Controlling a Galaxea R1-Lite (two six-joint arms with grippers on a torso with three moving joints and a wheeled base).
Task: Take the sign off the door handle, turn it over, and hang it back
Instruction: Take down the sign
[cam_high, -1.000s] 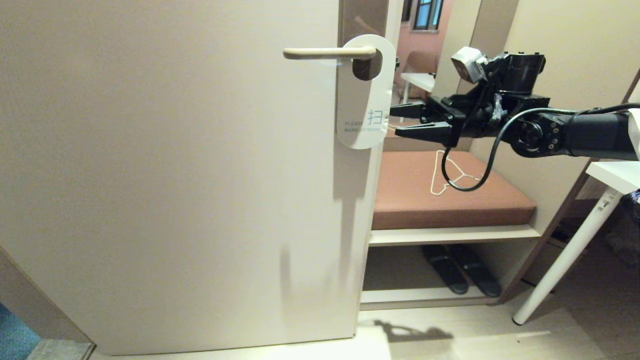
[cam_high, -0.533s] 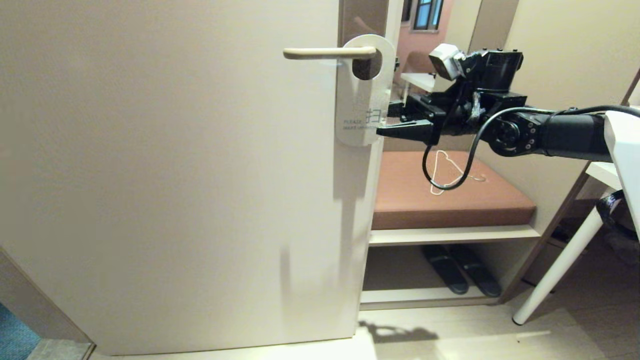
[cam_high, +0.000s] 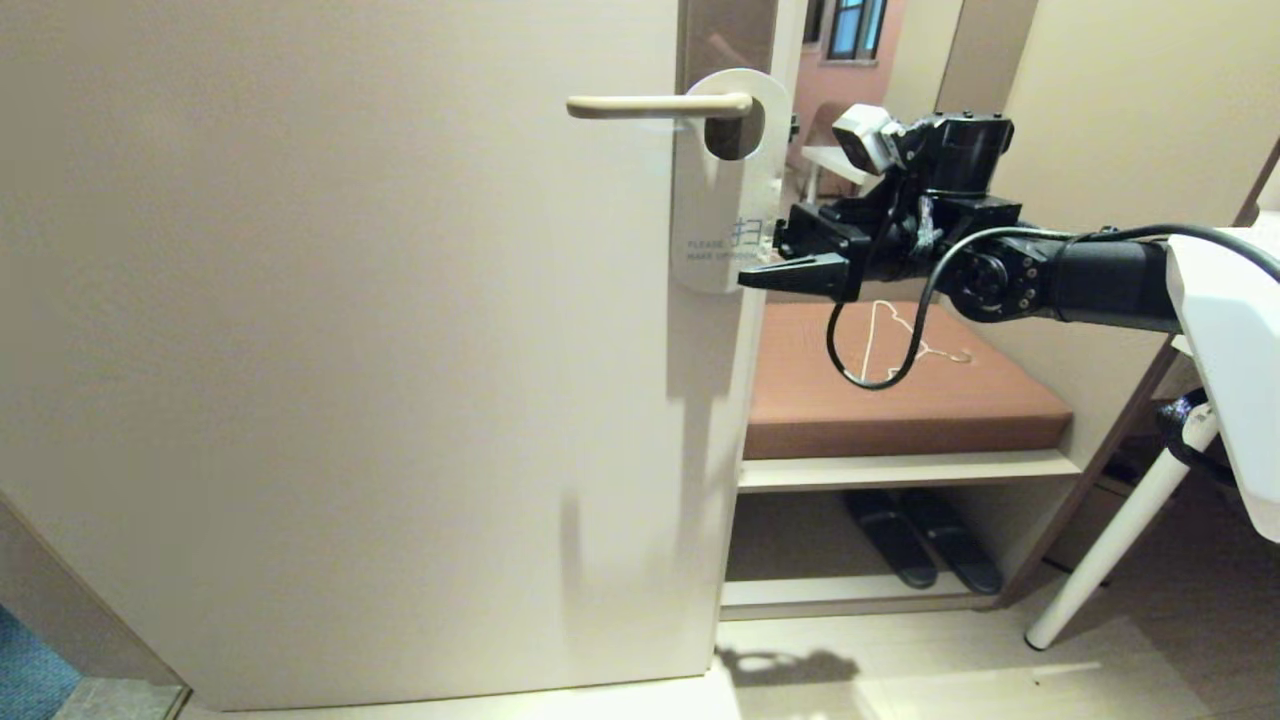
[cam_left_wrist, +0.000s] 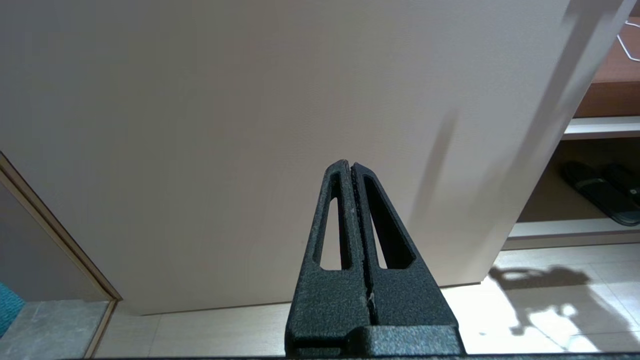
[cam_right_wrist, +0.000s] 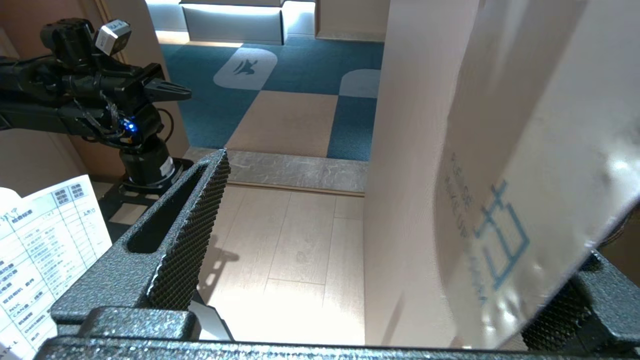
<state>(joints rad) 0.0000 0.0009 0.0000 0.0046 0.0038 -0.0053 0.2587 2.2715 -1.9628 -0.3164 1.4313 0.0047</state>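
My right gripper reaches in from the right with its fingers spread wide, straddling the lower right edge of the sign without clamping it. The sign hangs white face out on the door handle, flat against the door near its right edge. My left gripper is pressed shut on nothing, parked low before the door. A wire hanger lies on the brown bench farther right.
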